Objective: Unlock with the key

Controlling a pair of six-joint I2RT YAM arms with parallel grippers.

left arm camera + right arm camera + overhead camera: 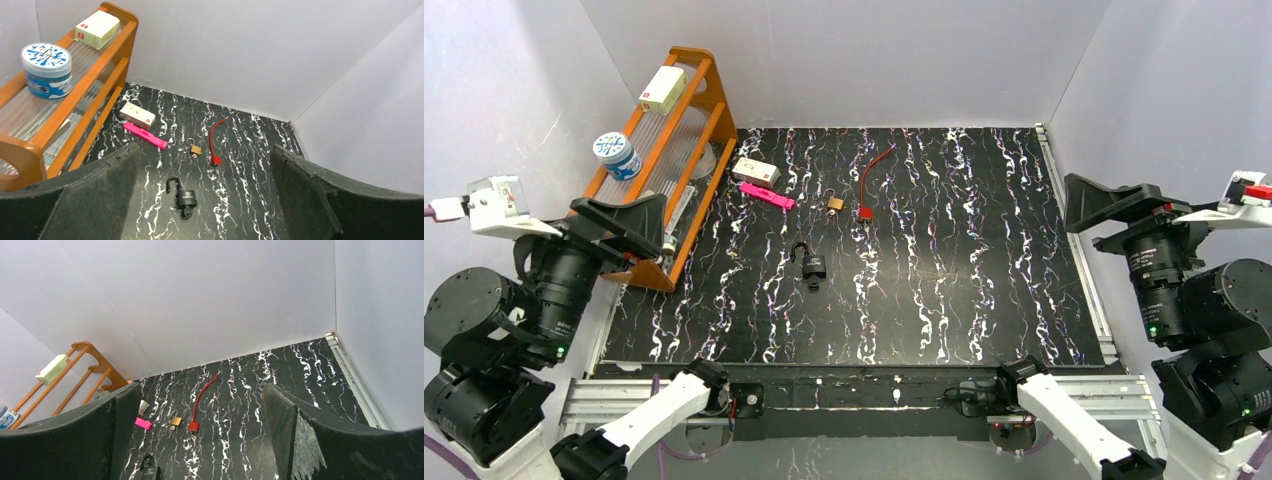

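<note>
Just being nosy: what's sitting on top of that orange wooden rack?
On the top tier of the rack sit a blue tub and a white box. The lower tiers are largely covered by the rails above.

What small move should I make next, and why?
Probably lower the right gripper toward the red-strapped key. That gripper is open, empty and far from it, and the key lies loose beside the brass padlock, not in it.
</note>
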